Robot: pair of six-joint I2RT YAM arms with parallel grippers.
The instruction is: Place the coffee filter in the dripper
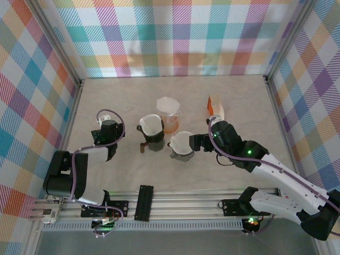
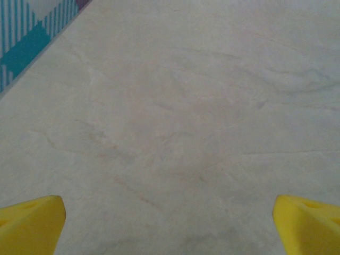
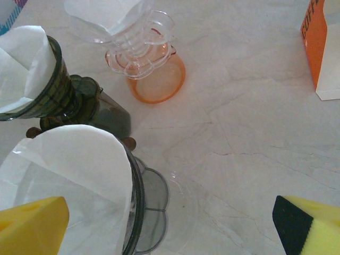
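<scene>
Three drippers stand mid-table, each with a white paper filter in it. The smoky grey dripper [image 1: 182,144] [image 3: 139,207] holds a filter [image 3: 74,180] and sits just left of my right gripper [image 1: 193,142] [image 3: 170,231]. That gripper is open; its left fingertip [image 3: 33,226] overlaps the filter's near edge, and nothing is gripped. Behind stand a dark green dripper [image 1: 151,130] [image 3: 64,101] and a clear dripper on an orange base [image 1: 169,114] [image 3: 143,58]. My left gripper [image 1: 105,122] [image 2: 170,228] hangs open over bare table, well left of the drippers.
An orange filter box [image 1: 215,106] [image 3: 323,48] stands at the back right of the drippers. Checked walls [image 1: 175,37] close the table on three sides. Bare marble surface [image 2: 175,122] lies under the left gripper and right of the grey dripper.
</scene>
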